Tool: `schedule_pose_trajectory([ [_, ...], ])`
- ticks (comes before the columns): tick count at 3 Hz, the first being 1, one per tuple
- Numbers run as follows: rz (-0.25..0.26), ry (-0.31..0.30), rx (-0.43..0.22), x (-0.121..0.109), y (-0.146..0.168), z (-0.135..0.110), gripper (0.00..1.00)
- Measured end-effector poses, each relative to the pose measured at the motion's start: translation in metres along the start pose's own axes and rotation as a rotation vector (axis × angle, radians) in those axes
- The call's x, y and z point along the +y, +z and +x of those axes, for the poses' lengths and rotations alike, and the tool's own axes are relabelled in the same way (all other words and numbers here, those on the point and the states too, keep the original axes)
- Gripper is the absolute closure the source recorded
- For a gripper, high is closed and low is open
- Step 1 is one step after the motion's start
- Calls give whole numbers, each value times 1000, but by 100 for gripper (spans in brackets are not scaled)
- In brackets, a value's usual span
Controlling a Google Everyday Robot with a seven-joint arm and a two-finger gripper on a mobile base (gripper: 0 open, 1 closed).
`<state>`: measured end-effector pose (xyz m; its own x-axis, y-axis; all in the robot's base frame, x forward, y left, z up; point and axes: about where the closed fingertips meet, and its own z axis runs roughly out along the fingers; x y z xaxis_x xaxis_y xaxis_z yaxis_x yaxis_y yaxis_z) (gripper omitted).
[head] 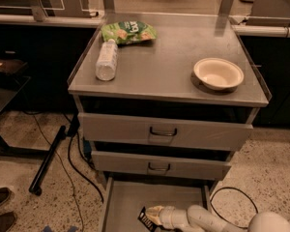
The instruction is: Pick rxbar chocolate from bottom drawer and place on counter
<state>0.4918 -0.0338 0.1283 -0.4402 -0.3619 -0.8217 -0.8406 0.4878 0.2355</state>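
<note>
1. Speckled flooring surrounds a grey steel cabinet. Its bottom drawer point(128, 202) stands pulled out, and the two handled drawers above it are shut.
2. The rxbar chocolate point(145, 221) is at the gripper, at or just above the drawer floor, about mid-width and well forward of the back wall. The lower edge of the view partly cuts off its black wrapper.
3. The gripper point(153, 213) reaches in from the right and sits at the bar's right end. Whether it has clamped the bar or merely touches it cannot be told.
4. The step in hand looks like lifting the bar. A sound grasp would take the thin wrapper firmly across its narrow width before any lift.
5. The lift should rise straight up, clear of the drawer's side walls and the middle drawer's front.
6. On the counter point(169, 66), a plastic bottle point(106, 59) lies by the left edge. A green snack bag point(128, 32) sits near the back-left corner and a bowl point(218, 73) toward the right edge. The bare middle would suit the placement.
</note>
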Motion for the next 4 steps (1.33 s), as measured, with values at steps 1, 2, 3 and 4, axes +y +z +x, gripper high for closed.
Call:
schedule_pose_trajectory([
  [1, -1, 14, -18, 5, -9, -14, 100],
  [2, 7, 27, -34, 7, -15, -22, 100],
  [3, 74, 60, -45, 3, -44, -42, 100],
  [4, 131, 78, -25, 9, -76, -65, 100],
])
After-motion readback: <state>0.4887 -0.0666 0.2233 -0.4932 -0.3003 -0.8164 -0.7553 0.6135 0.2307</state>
